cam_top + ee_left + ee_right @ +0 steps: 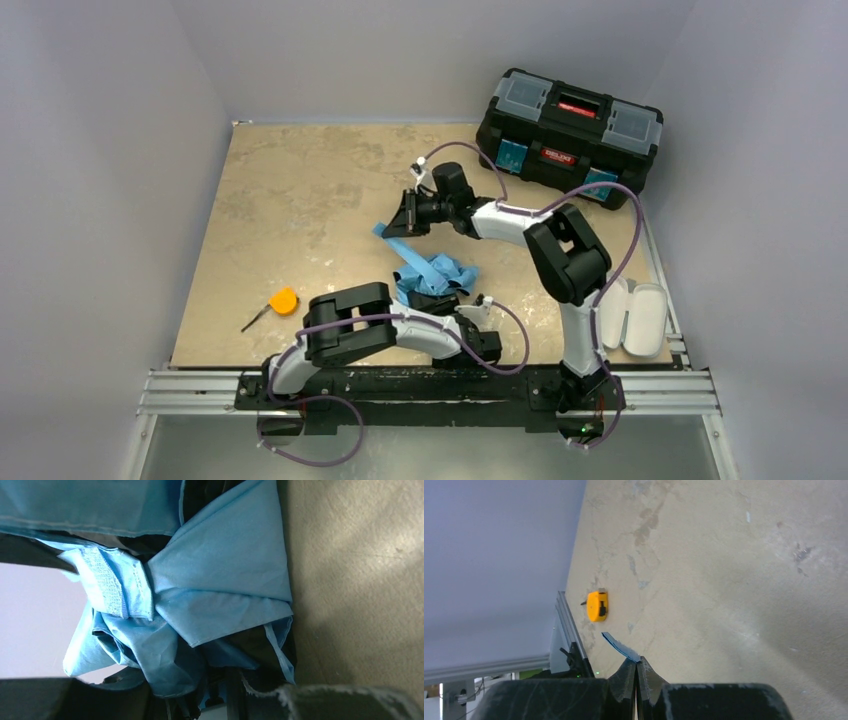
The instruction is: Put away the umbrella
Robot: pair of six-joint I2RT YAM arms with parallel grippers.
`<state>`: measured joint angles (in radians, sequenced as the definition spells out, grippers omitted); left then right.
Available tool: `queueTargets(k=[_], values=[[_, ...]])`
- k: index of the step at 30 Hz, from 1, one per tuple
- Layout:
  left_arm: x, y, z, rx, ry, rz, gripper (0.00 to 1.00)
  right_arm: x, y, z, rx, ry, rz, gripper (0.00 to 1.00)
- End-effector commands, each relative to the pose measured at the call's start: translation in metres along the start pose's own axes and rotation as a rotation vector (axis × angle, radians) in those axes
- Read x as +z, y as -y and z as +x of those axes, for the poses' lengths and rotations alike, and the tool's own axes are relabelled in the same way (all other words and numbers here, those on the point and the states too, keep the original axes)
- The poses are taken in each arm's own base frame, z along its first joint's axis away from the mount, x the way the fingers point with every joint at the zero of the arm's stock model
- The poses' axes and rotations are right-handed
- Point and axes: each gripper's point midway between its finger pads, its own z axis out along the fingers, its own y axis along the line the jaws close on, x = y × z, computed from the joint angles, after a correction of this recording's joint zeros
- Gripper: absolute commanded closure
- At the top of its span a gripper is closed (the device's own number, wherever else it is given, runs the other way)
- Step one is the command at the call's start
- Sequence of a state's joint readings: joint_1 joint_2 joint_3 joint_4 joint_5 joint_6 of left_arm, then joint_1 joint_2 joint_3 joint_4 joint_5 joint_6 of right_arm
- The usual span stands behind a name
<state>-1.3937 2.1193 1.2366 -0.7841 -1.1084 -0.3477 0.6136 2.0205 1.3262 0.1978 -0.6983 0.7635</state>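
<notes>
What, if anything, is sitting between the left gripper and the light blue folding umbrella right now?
Nothing visible does. The light blue folding umbrella lies directly ahead of the left gripper, its fabric filling that wrist view. The small orange tape measure sits well off to the side, out of the path.

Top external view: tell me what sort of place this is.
Probably a robot test cell or lab bench, not a home: a beige tabletop boxed in by plain pale walls, robot arms bolted to an aluminium rail at its near edge, and a black toolbox at the far right corner.
</notes>
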Motion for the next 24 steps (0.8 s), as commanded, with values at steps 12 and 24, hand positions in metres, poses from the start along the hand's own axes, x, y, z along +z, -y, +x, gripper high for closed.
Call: queueTargets(k=[12,24], values=[[-0.014,0.069,0.014,0.006,-0.079,0.243,0.80,-0.015,0.117,0.110,0.145,-0.057,0.212,1.00],[-0.041,0.030,0.004,-0.153,-0.058,0.351,0.19,-0.023,0.113,0.111,0.104,-0.011,0.189,1.00]])
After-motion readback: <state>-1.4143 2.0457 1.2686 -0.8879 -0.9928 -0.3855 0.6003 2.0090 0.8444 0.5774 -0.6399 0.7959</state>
